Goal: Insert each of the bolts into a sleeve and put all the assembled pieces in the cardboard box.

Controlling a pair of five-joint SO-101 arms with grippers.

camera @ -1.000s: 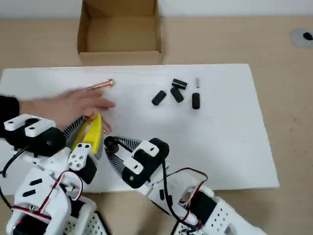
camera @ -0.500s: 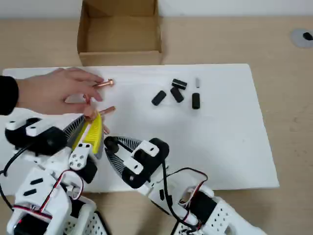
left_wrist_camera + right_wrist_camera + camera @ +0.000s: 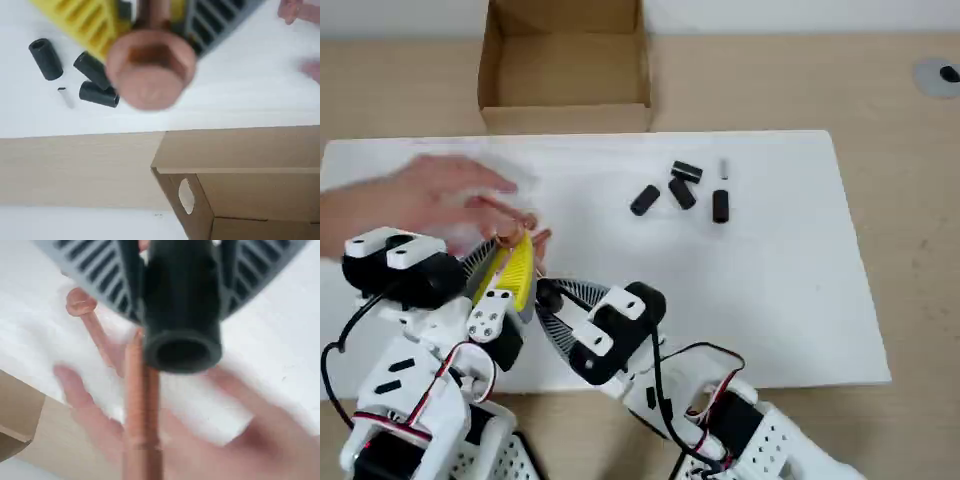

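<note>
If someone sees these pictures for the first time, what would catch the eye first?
A person's hand hovers over the left of the white sheet, close to the left end effector, which grips a copper bolt. The right end effector beside it holds a black sleeve; four more sleeves lie mid-sheet.

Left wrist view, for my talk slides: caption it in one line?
Left gripper shut on a copper bolt, head toward camera; black sleeves on the white sheet, cardboard box beyond.

Robotics lab bench, wooden tabletop [image 3: 900, 100], white work mat [image 3: 790, 300], exposed servo wiring [image 3: 656, 390]
</note>
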